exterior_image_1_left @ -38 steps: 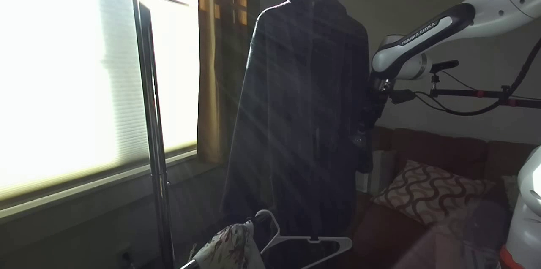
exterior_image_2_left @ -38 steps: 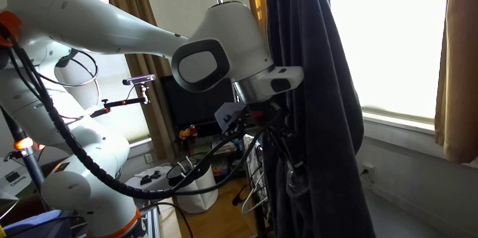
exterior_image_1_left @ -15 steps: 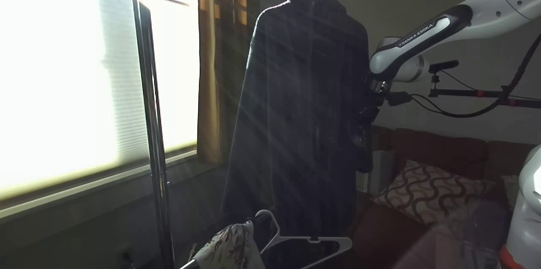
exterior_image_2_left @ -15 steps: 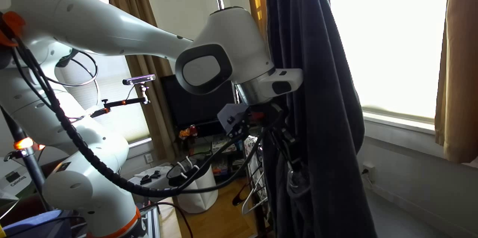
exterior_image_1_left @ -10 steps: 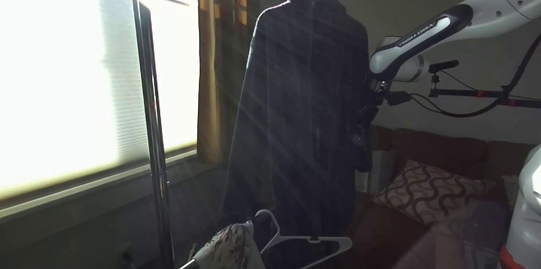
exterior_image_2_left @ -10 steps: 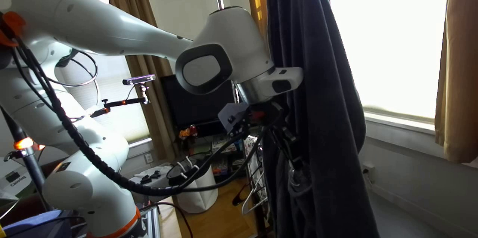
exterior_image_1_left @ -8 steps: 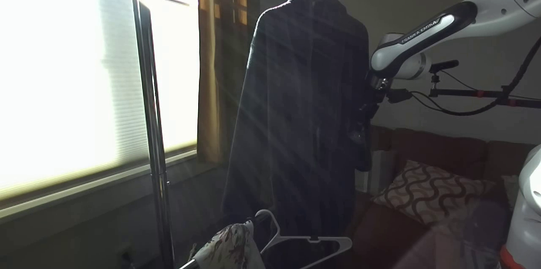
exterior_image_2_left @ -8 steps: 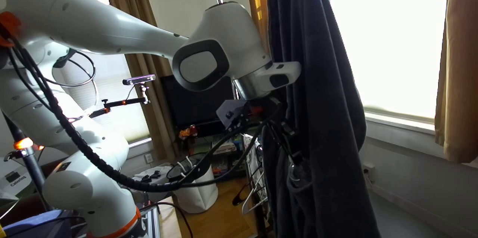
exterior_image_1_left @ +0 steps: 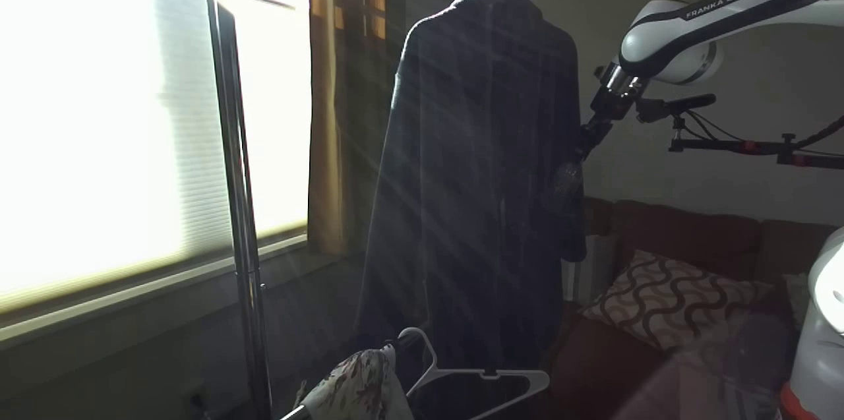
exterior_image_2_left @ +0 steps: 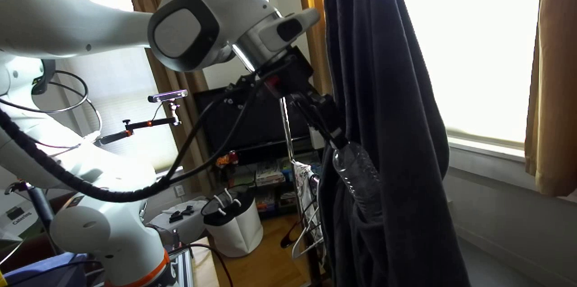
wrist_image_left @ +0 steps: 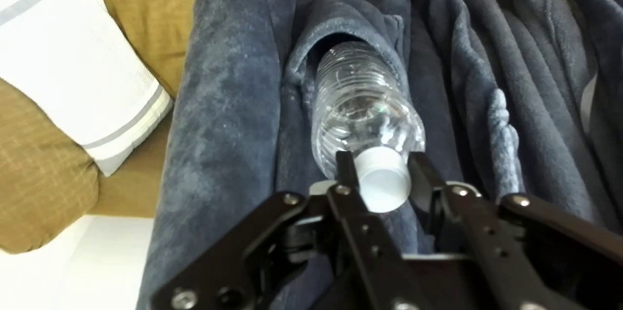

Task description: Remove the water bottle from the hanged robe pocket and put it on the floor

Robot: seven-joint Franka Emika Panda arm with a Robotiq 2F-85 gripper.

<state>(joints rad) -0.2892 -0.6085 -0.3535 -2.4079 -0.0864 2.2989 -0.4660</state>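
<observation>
The clear water bottle [wrist_image_left: 362, 100] leans out of the pocket [wrist_image_left: 340, 25] of the dark robe [wrist_image_left: 229, 81], and its lower end is hidden inside. My gripper [wrist_image_left: 382, 155] is shut on its white cap in the wrist view, one finger on each side. In an exterior view the bottle [exterior_image_2_left: 356, 176] hangs tilted below the gripper [exterior_image_2_left: 338, 138], most of its body showing above the pocket edge. The robe [exterior_image_1_left: 475, 143] hangs on a hanger from the rack; there the bottle [exterior_image_1_left: 568, 176] looks faint against the cloth.
A metal rack pole [exterior_image_1_left: 239, 196] stands near the window, with a white hanger [exterior_image_1_left: 484, 374] low in front. A sofa cushion [exterior_image_1_left: 666, 295] lies behind the robe. In an exterior view a white basket [exterior_image_2_left: 234, 233] stands on the wooden floor [exterior_image_2_left: 275, 255]; a camera [exterior_image_2_left: 167, 96] sits on a boom.
The arm has risen, its wrist tilting. The bottle has come up with the gripper, so much more of it shows above the pocket.
</observation>
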